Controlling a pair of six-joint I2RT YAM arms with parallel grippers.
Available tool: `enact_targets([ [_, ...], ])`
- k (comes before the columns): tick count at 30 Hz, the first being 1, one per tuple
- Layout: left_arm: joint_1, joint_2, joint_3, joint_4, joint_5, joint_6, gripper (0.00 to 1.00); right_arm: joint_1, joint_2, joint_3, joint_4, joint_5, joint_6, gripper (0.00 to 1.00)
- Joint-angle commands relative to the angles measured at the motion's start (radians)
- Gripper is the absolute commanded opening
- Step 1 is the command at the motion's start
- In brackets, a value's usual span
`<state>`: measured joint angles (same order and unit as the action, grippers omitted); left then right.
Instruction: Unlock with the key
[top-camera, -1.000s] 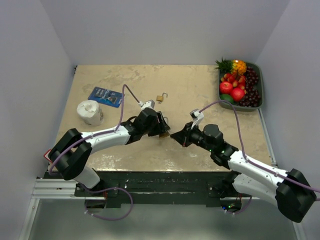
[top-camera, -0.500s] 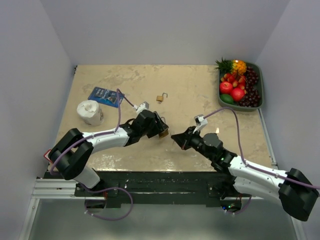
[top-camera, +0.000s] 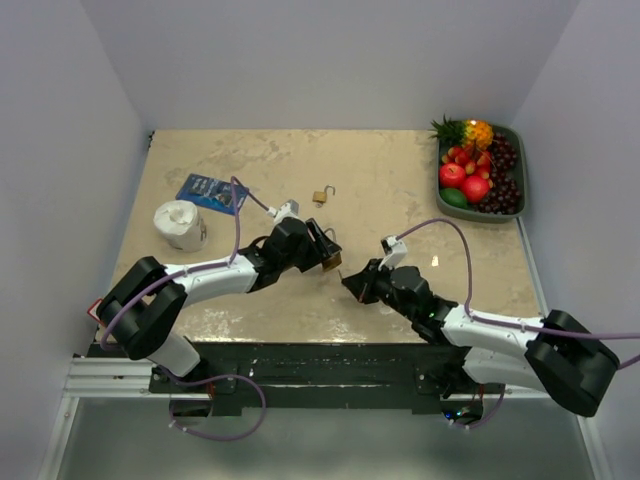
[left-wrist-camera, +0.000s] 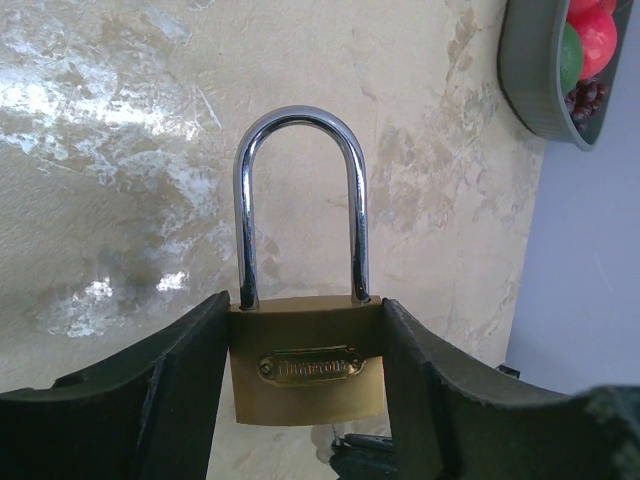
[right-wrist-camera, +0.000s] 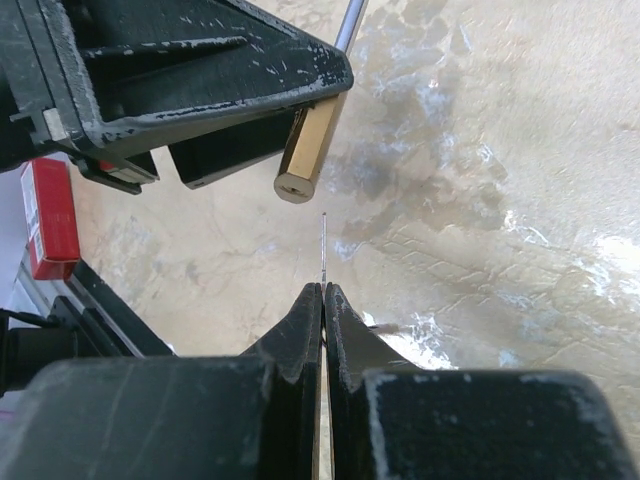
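A brass padlock (left-wrist-camera: 305, 365) with a closed steel shackle (left-wrist-camera: 300, 120) is clamped by its body between the fingers of my left gripper (left-wrist-camera: 305, 305), above the table. From above, the padlock (top-camera: 329, 262) sits at the tip of the left gripper (top-camera: 322, 255). My right gripper (right-wrist-camera: 323, 288) is shut on the key (right-wrist-camera: 323, 245), whose thin blade pokes out edge-on from the fingertips. The blade's tip stops a short gap below and to the right of the padlock's bottom end (right-wrist-camera: 294, 187), without touching it. In the top view the right gripper (top-camera: 350, 283) points at the lock from the right.
A second small padlock (top-camera: 322, 195) lies with its shackle swung open further back on the table. A blue packet (top-camera: 211, 193) and a white roll (top-camera: 180, 224) sit at the left. A grey tray of fruit (top-camera: 521, 170) stands at the back right.
The right arm has folded lower and nearer the front edge, its wrist sliding left, with the key tip staying just short of the padlock. The left gripper and padlock have barely shifted.
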<state>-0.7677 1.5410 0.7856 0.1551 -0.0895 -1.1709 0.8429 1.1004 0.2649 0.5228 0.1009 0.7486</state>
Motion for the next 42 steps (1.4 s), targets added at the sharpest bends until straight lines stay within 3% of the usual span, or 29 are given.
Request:
enact_targets([
  [1,0.002,-0.024,-0.009,0.113,0.004,-0.032,0.0,0.008,0.047,0.011,0.129,0.008,0.034,0.0],
  [42,0.013,-0.042,-0.008,0.121,0.01,-0.004,0.0,0.018,0.156,0.085,0.196,0.088,-0.035,0.0],
])
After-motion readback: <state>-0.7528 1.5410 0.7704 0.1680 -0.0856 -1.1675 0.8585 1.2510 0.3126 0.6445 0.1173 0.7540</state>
